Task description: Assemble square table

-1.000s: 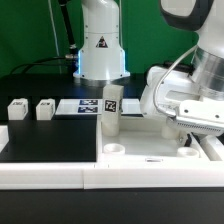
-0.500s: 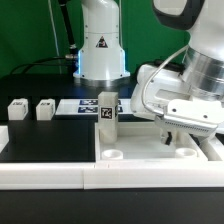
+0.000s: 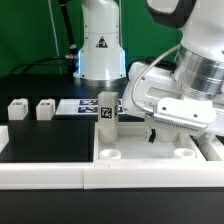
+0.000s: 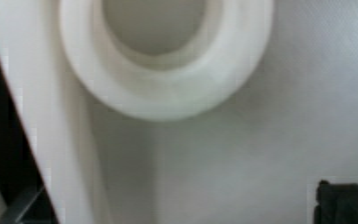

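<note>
Gripper (image 3: pixel 168 133) jaws wide apart, holding nothing, low over square table slab (image 3: pixel 150 156) near corner socket (image 4: pixel 149 55).

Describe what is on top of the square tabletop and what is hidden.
One tagged leg stands upright at the far corner of the tabletop, on the exterior view's left. The two near sockets hold nothing. The open pincer above hides the far corner on that view's right.

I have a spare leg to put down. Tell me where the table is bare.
Bare: the black table between the two loose legs, the white bar fence and the square table slab. Crowded: the slab, with an upright leg and the gripper over it.
</note>
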### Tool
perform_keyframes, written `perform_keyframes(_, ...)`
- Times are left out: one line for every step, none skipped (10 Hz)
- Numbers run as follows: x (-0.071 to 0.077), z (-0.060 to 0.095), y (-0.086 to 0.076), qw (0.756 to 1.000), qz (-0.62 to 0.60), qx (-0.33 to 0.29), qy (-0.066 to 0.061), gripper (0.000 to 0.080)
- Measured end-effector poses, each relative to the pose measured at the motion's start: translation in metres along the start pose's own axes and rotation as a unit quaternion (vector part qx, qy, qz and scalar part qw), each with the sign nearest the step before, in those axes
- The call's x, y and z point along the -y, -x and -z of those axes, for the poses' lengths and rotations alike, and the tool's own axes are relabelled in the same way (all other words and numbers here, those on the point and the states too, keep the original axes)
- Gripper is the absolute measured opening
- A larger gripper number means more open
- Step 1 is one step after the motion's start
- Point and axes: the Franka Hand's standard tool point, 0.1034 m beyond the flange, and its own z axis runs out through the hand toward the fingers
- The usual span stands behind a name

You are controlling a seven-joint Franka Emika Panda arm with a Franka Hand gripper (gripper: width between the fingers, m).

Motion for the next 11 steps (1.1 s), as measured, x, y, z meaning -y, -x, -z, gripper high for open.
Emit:
perform_keyframes(0.000,0.000,0.000,1.000,0.000,0.000,0.000,0.0648)
perform_keyframes(0.000,0.000,0.000,1.000,0.000,0.000,0.000,0.0648)
perform_keyframes(0.000,-0.001,0.000,1.000,0.000,-0.001,0.000,0.0648)
perform_keyframes(0.001,-0.001,0.000,1.000,-0.001,-0.001,0.000,0.0648)
perform_keyframes(0.001,0.001,0.000,1.000,-0.002,-0.002,-0.001,0.0648)
perform_keyframes(0.010,0.026,0.002,1.000,-0.012,-0.001,-0.014,0.0648)
perform_keyframes(0.027,0.055,0.001,0.999,-0.020,0.015,-0.020,0.0648)
perform_keyframes(0.049,0.073,-0.004,0.999,-0.029,0.024,-0.027,0.0648)
perform_keyframes(0.072,0.085,-0.009,0.998,-0.043,0.030,-0.032,0.0648)
perform_keyframes(0.092,0.088,-0.012,0.997,-0.053,0.035,-0.034,0.0648)
perform_keyframes(0.107,0.084,-0.014,0.997,-0.053,0.041,-0.033,0.0648)
